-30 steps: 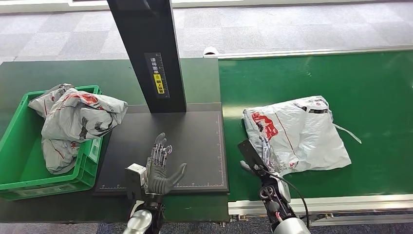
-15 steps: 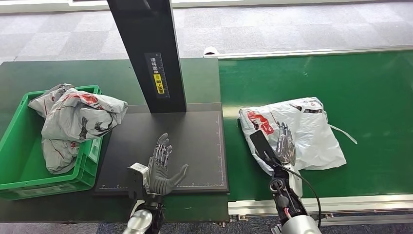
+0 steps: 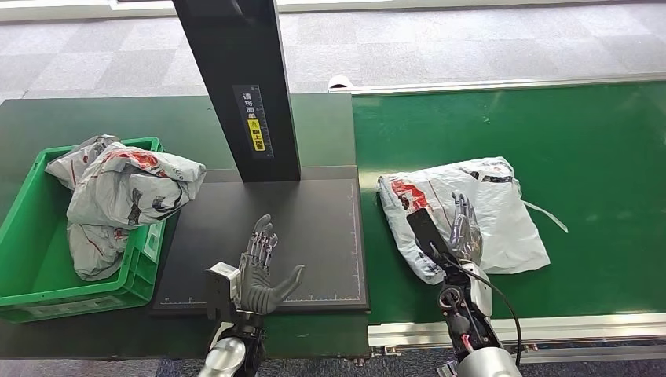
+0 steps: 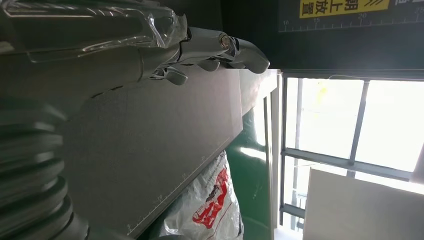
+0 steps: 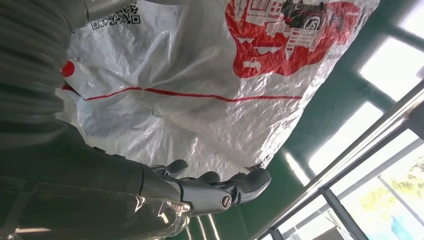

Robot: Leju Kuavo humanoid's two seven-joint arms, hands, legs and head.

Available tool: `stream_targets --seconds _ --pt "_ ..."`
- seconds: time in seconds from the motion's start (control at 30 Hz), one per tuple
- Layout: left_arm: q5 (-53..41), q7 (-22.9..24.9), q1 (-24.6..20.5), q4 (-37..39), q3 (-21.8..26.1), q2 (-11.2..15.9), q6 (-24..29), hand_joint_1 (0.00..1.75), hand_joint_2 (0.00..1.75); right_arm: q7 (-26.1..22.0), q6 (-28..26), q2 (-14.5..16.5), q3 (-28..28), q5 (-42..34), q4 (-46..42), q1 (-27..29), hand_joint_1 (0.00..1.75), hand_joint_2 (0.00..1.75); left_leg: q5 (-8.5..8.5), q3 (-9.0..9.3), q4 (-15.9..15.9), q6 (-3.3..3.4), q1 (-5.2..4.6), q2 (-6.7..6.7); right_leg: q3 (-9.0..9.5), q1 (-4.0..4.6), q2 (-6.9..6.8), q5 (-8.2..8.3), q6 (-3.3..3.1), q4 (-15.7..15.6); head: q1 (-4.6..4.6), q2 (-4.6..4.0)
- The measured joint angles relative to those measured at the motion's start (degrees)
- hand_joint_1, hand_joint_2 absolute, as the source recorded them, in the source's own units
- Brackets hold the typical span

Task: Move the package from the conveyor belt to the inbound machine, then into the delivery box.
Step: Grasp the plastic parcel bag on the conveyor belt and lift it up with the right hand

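Running across the right half of the head view, the green conveyor belt (image 3: 597,149) carries the package (image 3: 503,216), a grey-white plastic mailer with red print. The package lies flat on the belt, near the belt's left end and just beside the inbound machine. Its long axis runs across the belt from left to right, tilted slightly so that the left, red-printed end points toward the machine and sits a little farther from the robot than the near right corner. A thin strip trails from its right edge onto the belt.

The inbound machine consists of a dark scanning plate (image 3: 314,228) with a ruled border and a black upright column (image 3: 236,78) bearing a yellow label. It stands on the dark tabletop (image 3: 71,118).

The green delivery box (image 3: 31,259) sits at the left of the plate and holds other grey mailers (image 3: 126,192), heaped above its rim.

The right hand (image 3: 459,236) rests over the near left part of the package, fingers (image 5: 235,187) extended and slightly apart, gripping nothing.

The left hand (image 3: 259,271) hovers over the near edge of the scanning plate, palm down, fingers (image 4: 240,47) spread, holding nothing.
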Motion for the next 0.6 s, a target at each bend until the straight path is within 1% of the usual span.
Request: stream_targets --seconds 0.2,0.37,0.6 --pt "-0.2 0.0 1.1 -0.9 0.1 0.0 -0.3 0.00 1.75 2.2 -0.7 -0.6 -0.1 1.1 -2.6 1.9 0.00 1.75 -0.01 -0.01 0.0 0.00 0.00 0.00 -0.01 0.00 0.00 0.00 0.00 0.0 -0.01 0.00" --pt "-0.4 0.1 1.8 -1.7 0.1 0.0 -0.4 0.00 1.75 3.9 0.4 -0.6 -0.2 1.0 -3.1 3.7 0.00 1.75 -0.01 -0.01 0.0 0.00 0.00 0.00 0.00 0.00 0.00 0.00 0.00 0.0 0.00 0.00" --pt "-1.0 1.0 2.1 -2.1 0.2 0.0 0.1 0.00 1.75 4.3 -0.6 0.7 -0.4 0.4 -1.3 6.3 0.00 1.75 -0.01 -0.02 0.0 -0.01 0.01 0.00 0.00 0.00 0.00 -0.01 0.00 0.0 -0.01 0.00"
